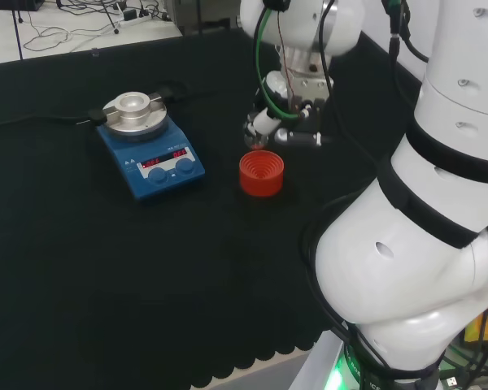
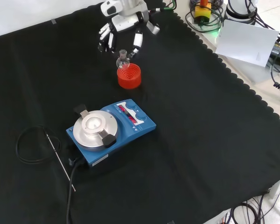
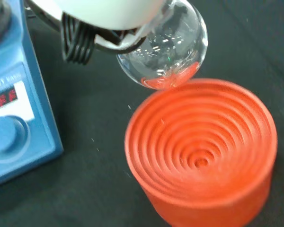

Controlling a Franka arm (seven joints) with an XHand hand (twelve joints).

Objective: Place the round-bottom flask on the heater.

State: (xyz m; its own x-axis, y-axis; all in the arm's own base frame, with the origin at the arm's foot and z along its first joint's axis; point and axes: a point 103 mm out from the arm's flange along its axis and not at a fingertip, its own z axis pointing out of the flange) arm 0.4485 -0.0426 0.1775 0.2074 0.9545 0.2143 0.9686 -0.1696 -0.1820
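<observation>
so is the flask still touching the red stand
Apart. The wrist view shows the flask lifted clear of the red stand, though the flask's round bottom overlaps the stand's rim in view.

heater (image 3: 14,109) cut off at edge, flask (image 3: 165,52) neck hidden by hand (image 3: 109,14)

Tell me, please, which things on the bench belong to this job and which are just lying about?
Part of the job:
round-bottom flask
heater
hand, fingers curled round the flask

Just lying about:
red ribbed stand, now bare
black cable beside the heater
white sheet off the cloth
</observation>
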